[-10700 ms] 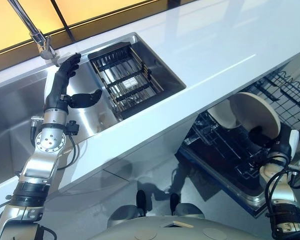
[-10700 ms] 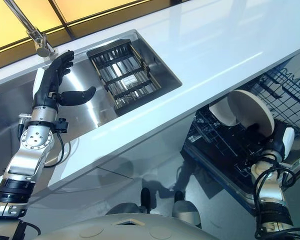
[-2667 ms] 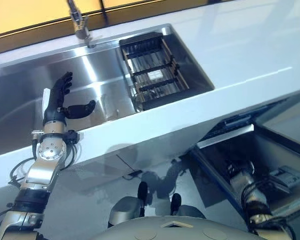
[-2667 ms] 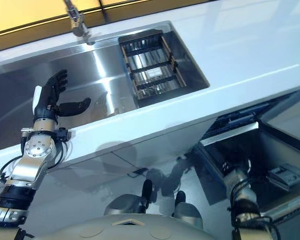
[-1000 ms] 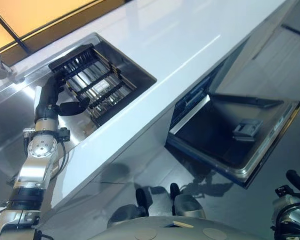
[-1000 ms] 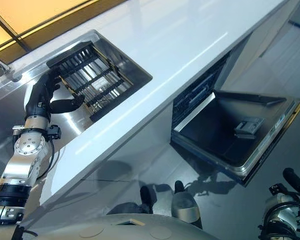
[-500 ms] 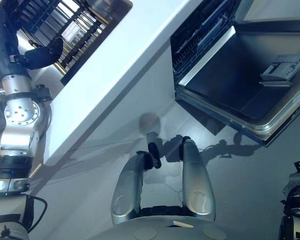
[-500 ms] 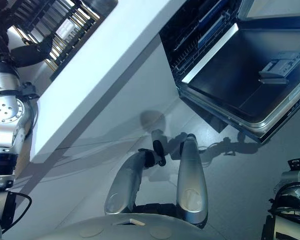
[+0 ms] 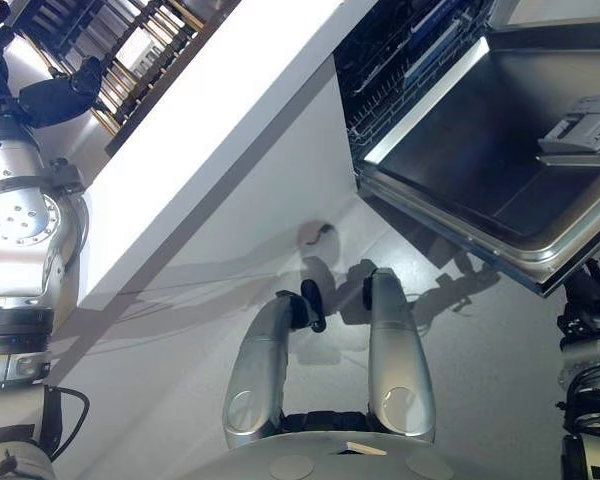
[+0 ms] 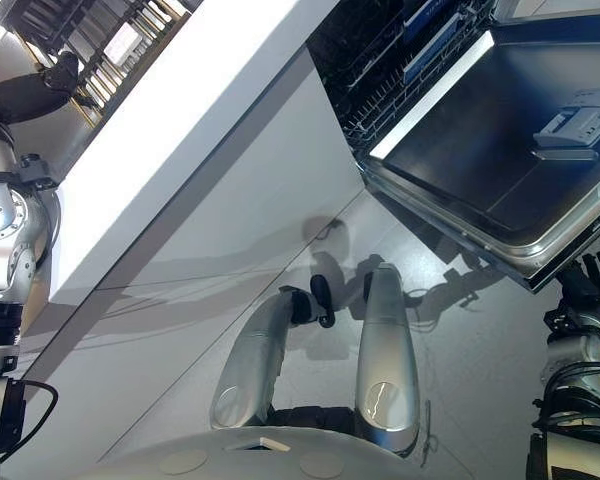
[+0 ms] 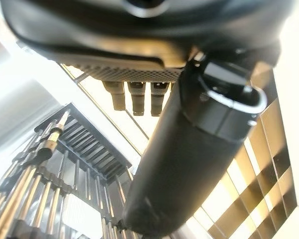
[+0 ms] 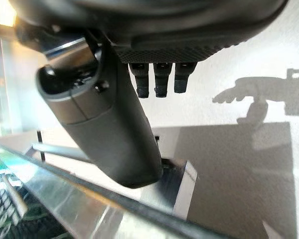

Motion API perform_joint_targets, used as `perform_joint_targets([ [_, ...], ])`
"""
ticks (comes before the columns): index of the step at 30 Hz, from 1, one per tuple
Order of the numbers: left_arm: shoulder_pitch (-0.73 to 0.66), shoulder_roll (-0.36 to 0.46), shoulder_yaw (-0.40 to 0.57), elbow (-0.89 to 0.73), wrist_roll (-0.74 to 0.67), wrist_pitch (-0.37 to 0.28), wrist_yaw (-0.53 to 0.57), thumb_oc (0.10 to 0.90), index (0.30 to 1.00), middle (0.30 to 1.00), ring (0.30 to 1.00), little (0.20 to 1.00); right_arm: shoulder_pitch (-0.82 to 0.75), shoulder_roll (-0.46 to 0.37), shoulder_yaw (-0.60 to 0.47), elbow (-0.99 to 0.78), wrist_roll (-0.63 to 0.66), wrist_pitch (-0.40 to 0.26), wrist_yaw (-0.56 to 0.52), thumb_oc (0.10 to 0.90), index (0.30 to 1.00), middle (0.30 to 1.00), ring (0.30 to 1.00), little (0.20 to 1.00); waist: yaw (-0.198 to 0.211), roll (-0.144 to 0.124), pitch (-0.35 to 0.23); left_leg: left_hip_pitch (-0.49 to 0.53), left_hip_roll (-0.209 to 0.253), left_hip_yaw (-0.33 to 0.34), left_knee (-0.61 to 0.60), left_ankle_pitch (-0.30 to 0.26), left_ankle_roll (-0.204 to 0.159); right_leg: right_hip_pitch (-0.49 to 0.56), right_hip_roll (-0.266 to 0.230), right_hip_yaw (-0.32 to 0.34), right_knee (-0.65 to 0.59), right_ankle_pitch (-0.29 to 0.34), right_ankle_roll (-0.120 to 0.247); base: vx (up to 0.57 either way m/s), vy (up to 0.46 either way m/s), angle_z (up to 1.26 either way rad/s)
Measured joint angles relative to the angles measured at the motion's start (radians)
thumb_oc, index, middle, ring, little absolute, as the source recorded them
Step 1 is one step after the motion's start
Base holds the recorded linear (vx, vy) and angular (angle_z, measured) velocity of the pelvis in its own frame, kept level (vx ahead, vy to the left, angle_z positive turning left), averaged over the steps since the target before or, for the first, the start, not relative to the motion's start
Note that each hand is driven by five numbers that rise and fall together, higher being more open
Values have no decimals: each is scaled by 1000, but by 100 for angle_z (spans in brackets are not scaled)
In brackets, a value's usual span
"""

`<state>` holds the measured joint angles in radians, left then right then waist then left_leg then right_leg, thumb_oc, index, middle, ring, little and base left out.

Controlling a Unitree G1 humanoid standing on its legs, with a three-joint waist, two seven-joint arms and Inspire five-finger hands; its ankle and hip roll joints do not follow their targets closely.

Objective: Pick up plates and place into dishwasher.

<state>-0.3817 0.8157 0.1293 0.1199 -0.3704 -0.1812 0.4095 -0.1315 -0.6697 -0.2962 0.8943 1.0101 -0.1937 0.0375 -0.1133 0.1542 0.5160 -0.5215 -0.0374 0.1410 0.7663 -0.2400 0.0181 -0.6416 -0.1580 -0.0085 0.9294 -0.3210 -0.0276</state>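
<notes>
- We see the white counter [image 9: 230,110] running diagonally across the head views, its pale front panel dropping to the floor below it.
- To the right, the dishwasher [image 10: 450,110] stands open: its steel door [image 9: 500,160] is folded down, and a grey detergent compartment [image 9: 575,140] sits on the door's inner face.
- Behind the door, the dark wire lower rack [image 10: 380,70] sits pushed into the machine; we cannot make out any plates in it, since most of it is cut off or in shadow.
- At upper left, a black dish rack [image 9: 130,45] with metal bars lies in the sink, cut off by the frame edge.
- Our left hand [image 9: 55,95] is raised just before that dish rack; in its wrist view the thumb [image 11: 189,164] stands out straight, the fingers [image 11: 134,99] reach forward uncurled, and it holds nothing.
- Our right hand [image 10: 592,285] hangs low beside the outer corner of the dishwasher door, fingers spread and pointing forward and down, apart from the door.
- In its wrist view the right thumb [image 12: 109,134] and fingers [image 12: 157,79] are extended and empty, with the door's edge [image 12: 89,194] just past them.
</notes>
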Motion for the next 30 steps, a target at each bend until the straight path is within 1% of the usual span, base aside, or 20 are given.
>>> perform_joint_targets([
  [4, 1, 0, 4, -14, -11, 1, -9, 800, 900, 900, 900, 900, 8, -20, 0, 0, 3, 1, 42, 800, 900, 900, 900, 900, 0, 13, 3, -11, -2, -8, 10, 2, -2, -2, -4, -10, 3, 0, 0, 12, 20, 5],
  [9, 37, 0, 57, -42, -63, 2, -36, 800, 900, 900, 900, 900, 15, -20, 3, -2, 38, 1, 124, 800, 900, 900, 900, 900, 0, 15, 4, -34, -5, -11, 23, 2, -2, -22, -6, -14, 17, -3, -3, -2, 7, 1],
  [11, 64, -1, 76, -59, -71, 2, -56, 800, 900, 900, 900, 900, 16, -20, 4, -2, 41, 1, 150, 800, 900, 900, 900, 900, 2, 16, 4, -39, -4, -17, 29, 2, -3, -24, -20, -35, 21, -4, -5, 0, 0, 0],
  [13, 101, -1, 81, -87, -91, 2, -72, 800, 900, 900, 900, 900, 19, -24, 4, -6, 41, -1, 177, 800, 900, 900, 900, 900, 6, 17, 4, -46, -18, -35, 32, 3, -6, -29, -41, -58, 28, -6, -8, -21, 33, -3],
  [14, 111, -1, 85, -93, -96, 2, -74, 800, 900, 900, 900, 900, 19, -24, 5, -12, 39, -1, 181, 800, 900, 900, 900, 900, 9, 17, 5, -49, -20, -38, 33, 2, -7, -32, -42, -59, 29, -6, -8, -10, 37, -14],
  [15, 125, -2, 86, -98, -107, 2, -76, 800, 900, 900, 900, 900, 24, -24, 12, -37, 38, -1, 182, 800, 900, 900, 900, 900, 14, 19, 5, -50, -20, -47, 34, -2, -17, -34, -42, -64, 29, -6, -9, -3, 40, -21],
  [17, 142, -2, 91, -98, -111, 2, -81, 800, 900, 900, 900, 900, 26, -24, 29, -72, 21, -1, 182, 800, 900, 900, 900, 900, 16, 19, 5, -49, -23, -58, 34, -2, -21, -34, -42, -69, 29, -6, -9, 2, 40, -24],
  [20, 157, -2, 101, -98, -112, 3, -90, 800, 900, 900, 900, 900, 26, -24, 69, -167, -32, 4, 182, 800, 900, 900, 900, 900, 19, 19, 5, -52, -26, -91, 35, -1, -31, -34, -41, -97, 21, -6, -8, 16, 28, -28],
  [23, 155, -2, 103, -99, -134, 3, -102, 800, 900, 900, 900, 900, 24, -24, 123, -311, -92, 29, 182, 800, 900, 900, 900, 900, 41, 20, 4, -57, -22, -143, 24, 2, -38, -34, -39, -152, -7, -3, -3, 44, 31, -48],
  [25, 151, -2, 103, -99, -146, 3, -106, 800, 900, 900, 900, 900, 6, -23, 147, -366, -113, 34, 179, 800, 900, 900, 900, 900, 52, 20, 5, -58, -16, -165, 13, 3, -39, -34, -38, -179, -26, -1, 1, 43, 21, -40],
  [26, 148, -3, 104, -99, -149, 3, -113, 800, 900, 900, 900, 900, -12, -15, 161, -422, -129, 48, 172, 800, 900, 900, 900, 900, 60, 19, 4, -57, -14, -183, -5, 3, -39, -31, -41, -211, -53, 15, 29, 54, 26, -28],
  [27, 148, -4, 104, -98, -149, 4, -112, 800, 900, 900, 900, 900, -18, -12, 168, -438, -129, 51, 172, 800, 900, 900, 900, 900, 61, 20, 4, -57, -13, -189, -9, 4, -39, -30, -42, -222, -62, 20, 38, 78, 39, -46],
  [28, 145, -5, 108, -92, -149, 6, -109, 800, 900, 900, 900, 900, -50, -5, 206, -486, -132, 58, 167, 800, 900, 900, 900, 900, 68, 20, 5, -56, -11, -207, -18, 6, -35, -24, -43, -257, -85, 45, 81, 70, 38, -50],
  [29, 141, -7, 108, -86, -149, 6, -109, 800, 900, 900, 900, 900, -71, 1, 231, -511, -133, 66, 161, 800, 900, 900, 900, 900, 80, 20, 5, -52, 5, -219, -21, 8, -34, -21, -37, -266, -88, 64, 113, 58, 34, -62],
  [30, 138, -9, 108, -84, -149, 10, -112, 800, 900, 900, 900, 900, -83, 6, 244, -528, -135, 70, 161, 800, 900, 900, 900, 900, 92, 20, 5, -50, 23, -221, -21, 11, -43, -24, -25, -241, -43, 68, 101, 42, 30, -16],
])
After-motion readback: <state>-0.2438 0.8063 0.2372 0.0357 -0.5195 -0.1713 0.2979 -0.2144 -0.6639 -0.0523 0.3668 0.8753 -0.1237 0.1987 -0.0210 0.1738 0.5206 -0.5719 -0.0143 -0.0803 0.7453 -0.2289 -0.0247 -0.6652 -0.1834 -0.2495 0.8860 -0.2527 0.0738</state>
